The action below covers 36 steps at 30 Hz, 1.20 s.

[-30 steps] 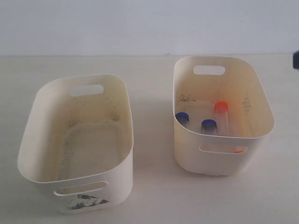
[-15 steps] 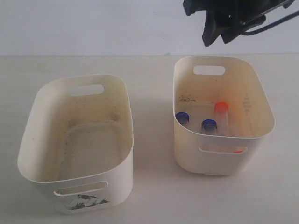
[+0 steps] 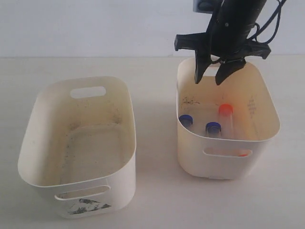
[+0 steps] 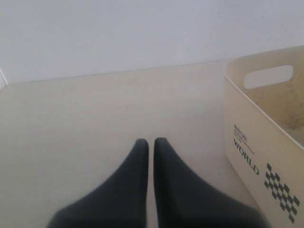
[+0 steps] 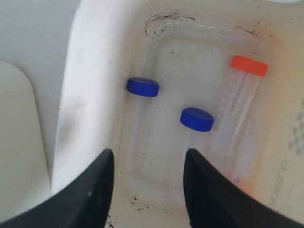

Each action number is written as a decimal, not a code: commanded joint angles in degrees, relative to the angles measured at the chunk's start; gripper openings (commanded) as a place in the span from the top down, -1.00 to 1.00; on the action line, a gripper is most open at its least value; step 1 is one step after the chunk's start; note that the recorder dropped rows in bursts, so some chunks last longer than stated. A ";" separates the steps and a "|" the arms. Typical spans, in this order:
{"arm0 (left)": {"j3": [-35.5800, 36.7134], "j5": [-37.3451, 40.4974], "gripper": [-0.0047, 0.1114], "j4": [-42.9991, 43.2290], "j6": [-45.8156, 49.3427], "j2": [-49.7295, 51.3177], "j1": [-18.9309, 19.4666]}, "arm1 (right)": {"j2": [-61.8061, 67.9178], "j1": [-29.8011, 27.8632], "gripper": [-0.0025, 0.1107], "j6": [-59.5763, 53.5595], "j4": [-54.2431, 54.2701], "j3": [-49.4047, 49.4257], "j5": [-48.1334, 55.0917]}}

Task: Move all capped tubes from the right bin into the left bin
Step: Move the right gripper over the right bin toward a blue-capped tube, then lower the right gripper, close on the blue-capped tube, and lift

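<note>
Outside camera: the right gripper [image 3: 212, 78] is hanging over the far end of the right bin [image 3: 190, 152], jaws partly open and gripping nothing. The capped tubes [image 3: 213, 127] are lying on that bin's floor, and the left bin [image 3: 119, 191] is sitting alongside. Left wrist: the left gripper [image 4: 151, 142] is hovering above the table [image 4: 71, 118] beside the left bin, fingers pinched nearly together on nothing. Right wrist: open fingers are framing two blue caps [image 5: 143, 87] and one orange cap [image 5: 249, 65] down in the right bin.

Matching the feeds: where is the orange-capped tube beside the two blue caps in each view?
Exterior view: orange-capped tube inside the right bin, just right of the nearer blue cap.
Left wrist view: not in it.
Right wrist view: orange-capped tube beyond the open right gripper, beside that blue cap.
Shared landmark: the nearer blue cap.
</note>
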 commanded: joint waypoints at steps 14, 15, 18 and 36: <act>-0.21 -0.54 0.84 -0.64 -0.66 -0.15 0.17 | 3.54 -0.44 0.17 3.68 -2.87 6.82 0.18; -0.21 -0.54 0.84 -0.64 -0.66 -0.15 0.17 | 3.54 -0.44 0.17 3.81 -3.02 6.82 0.18; -0.21 -0.54 0.84 -0.64 -0.66 -0.15 0.17 | 3.67 -0.44 0.16 4.06 -3.21 6.82 0.18; -0.21 -0.54 0.84 -0.64 -0.66 -0.15 0.17 | 6.44 0.16 -0.21 5.03 -4.38 6.82 0.18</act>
